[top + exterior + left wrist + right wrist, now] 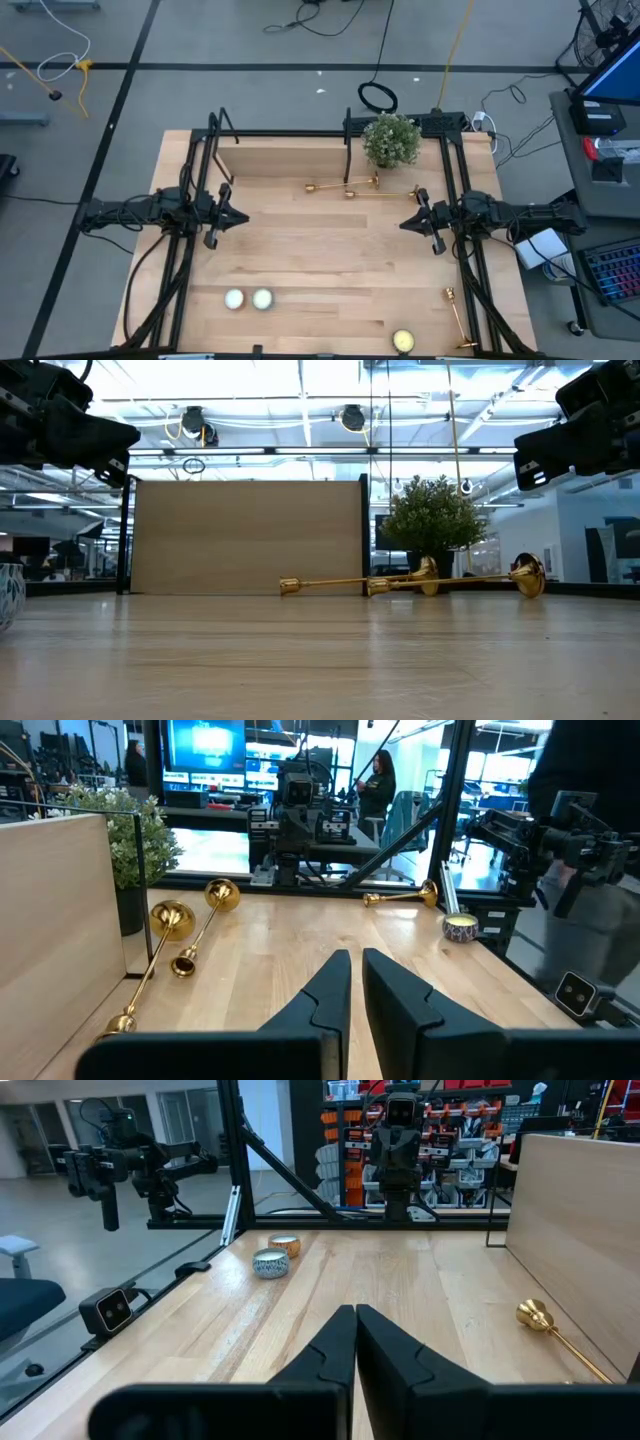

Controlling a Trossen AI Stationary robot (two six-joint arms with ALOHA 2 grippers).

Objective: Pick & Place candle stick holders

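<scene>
A: Candle stick holders, count and location?
B: Three, brass, all lying on their sides on the wooden surface (300,250). First candle stick holder (342,185) lies along the far side, just in front of the potted plant (390,140). Second candle stick holder (385,193) lies beside it, nearly parallel, its flared base toward the right arm; whether the two touch cannot be told. Third candle stick holder (457,317) lies at the near right corner, well apart from the others.

A: Other items?
B: Two candles (248,299) side by side near the front left; one yellow candle (403,341) at the front edge, near the third holder. An upright wooden panel (247,537) stands at the back.

A: Grippers?
B: Left gripper (240,219) hangs above the surface's left side, fingers nearly together, holding nothing. Right gripper (405,224) hangs above the right side, fingers pressed together, empty, near the second holder's base but not touching it.
</scene>
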